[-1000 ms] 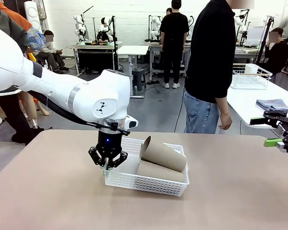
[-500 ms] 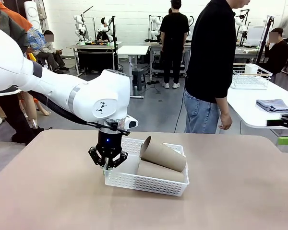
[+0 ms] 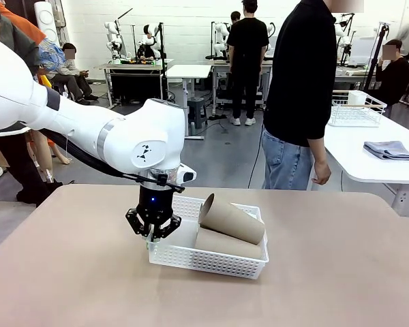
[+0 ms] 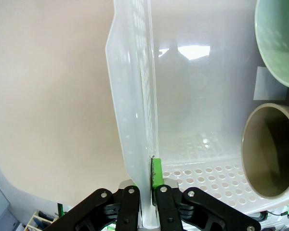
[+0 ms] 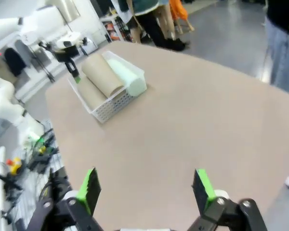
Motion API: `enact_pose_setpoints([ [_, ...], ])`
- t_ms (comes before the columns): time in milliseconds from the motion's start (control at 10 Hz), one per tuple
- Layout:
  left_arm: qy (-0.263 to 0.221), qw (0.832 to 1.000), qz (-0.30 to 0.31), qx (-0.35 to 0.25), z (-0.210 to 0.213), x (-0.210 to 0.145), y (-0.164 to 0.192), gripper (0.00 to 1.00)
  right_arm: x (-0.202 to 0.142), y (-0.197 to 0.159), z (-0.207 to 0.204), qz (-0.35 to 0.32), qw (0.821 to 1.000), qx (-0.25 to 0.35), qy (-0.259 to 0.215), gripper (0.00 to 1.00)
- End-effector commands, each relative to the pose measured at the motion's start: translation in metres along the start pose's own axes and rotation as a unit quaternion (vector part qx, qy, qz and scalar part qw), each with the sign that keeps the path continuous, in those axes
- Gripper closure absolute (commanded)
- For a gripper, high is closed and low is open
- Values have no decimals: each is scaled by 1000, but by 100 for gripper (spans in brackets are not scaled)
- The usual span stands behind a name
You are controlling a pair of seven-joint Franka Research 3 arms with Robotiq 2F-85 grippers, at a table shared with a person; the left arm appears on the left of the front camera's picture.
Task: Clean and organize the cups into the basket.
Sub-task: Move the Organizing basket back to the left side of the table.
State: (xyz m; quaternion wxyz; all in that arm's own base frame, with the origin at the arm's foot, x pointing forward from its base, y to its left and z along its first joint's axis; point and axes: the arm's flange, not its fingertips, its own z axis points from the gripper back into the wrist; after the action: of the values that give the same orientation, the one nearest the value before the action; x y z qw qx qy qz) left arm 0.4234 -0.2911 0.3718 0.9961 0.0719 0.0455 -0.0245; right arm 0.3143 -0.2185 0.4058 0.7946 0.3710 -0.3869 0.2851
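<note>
This is a robot lab, a big room where people test robots. A large white robot arm (image 3: 88, 129) reaches over a brown desk (image 3: 327, 272) up front. Far back by the white wall, small white robots (image 3: 133, 37) stand on more desks (image 3: 136, 66). People (image 3: 247, 61) walk around or sit at them. The floor (image 3: 218, 146) is plain grey, with a cable lying on it. A white desk (image 3: 368, 153) to the side holds a wire basket (image 3: 354, 109) and a folded grey cloth (image 3: 390, 149).
</note>
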Motion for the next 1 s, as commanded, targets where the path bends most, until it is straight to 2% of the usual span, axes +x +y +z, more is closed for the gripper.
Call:
enact_pose_setpoints([
  [0,0,1000,-6,3,-2,0,0,100,7,1,-7,16,1000,4,6,0],
  [400,0,1000,-6,3,-2,0,0,100,4,1,-4,7,1000,5,1,0],
  [500,0,1000,-6,3,-2,0,0,100,9,-12,11,-103,987,101,-71,0],
  [600,0,1000,-6,3,-2,0,0,100,6,-25,29,-196,960,155,-124,0],
  [700,0,1000,-6,3,-2,0,0,100,0,-37,47,-285,929,164,-167,0],
  [900,0,1000,-6,3,-2,0,0,100,-19,-55,81,-420,876,154,-180,0],
])
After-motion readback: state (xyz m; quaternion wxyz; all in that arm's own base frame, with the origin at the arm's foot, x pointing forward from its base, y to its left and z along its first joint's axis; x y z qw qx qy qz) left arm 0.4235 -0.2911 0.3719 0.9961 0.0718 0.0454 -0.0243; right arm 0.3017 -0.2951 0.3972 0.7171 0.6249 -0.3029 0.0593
